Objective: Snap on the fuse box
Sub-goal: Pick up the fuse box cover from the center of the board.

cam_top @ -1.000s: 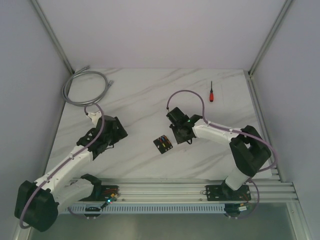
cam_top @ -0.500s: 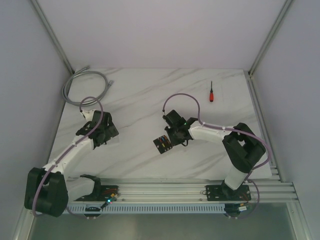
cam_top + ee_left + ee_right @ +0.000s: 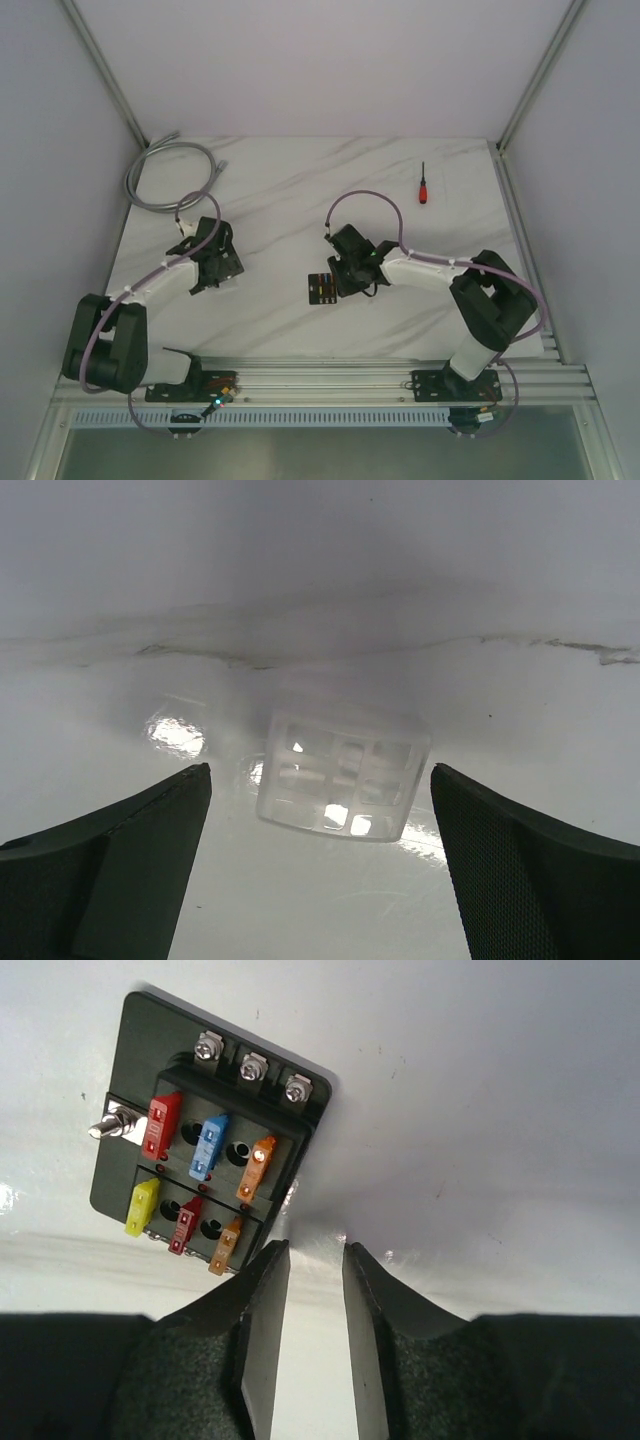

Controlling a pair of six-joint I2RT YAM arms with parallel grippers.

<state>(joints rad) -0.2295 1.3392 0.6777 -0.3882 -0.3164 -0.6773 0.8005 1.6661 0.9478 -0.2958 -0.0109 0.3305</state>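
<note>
The fuse box (image 3: 322,288) is a flat black block lying on the white marble table (image 3: 280,190), with red, blue, orange and yellow fuses in its slots (image 3: 200,1165). My right gripper (image 3: 342,272) sits low at the box's right edge; in the right wrist view its jaws (image 3: 315,1248) stand a narrow gap apart with only table between them. My left gripper (image 3: 214,268) is wide open over the left part of the table. A clear plastic cover (image 3: 343,775) with a grid of cells lies on the table just ahead of and between its fingers (image 3: 150,850), untouched.
A red-handled screwdriver (image 3: 423,188) lies at the back right. A grey cable coil (image 3: 170,175) rests at the back left corner. An aluminium rail (image 3: 330,380) runs along the near edge, and frame posts stand at both sides.
The left arm folded back and left, its gripper now lower over the clear cover. The right gripper slid left against the fuse box, which turned squarer, and its jaws parted slightly.
</note>
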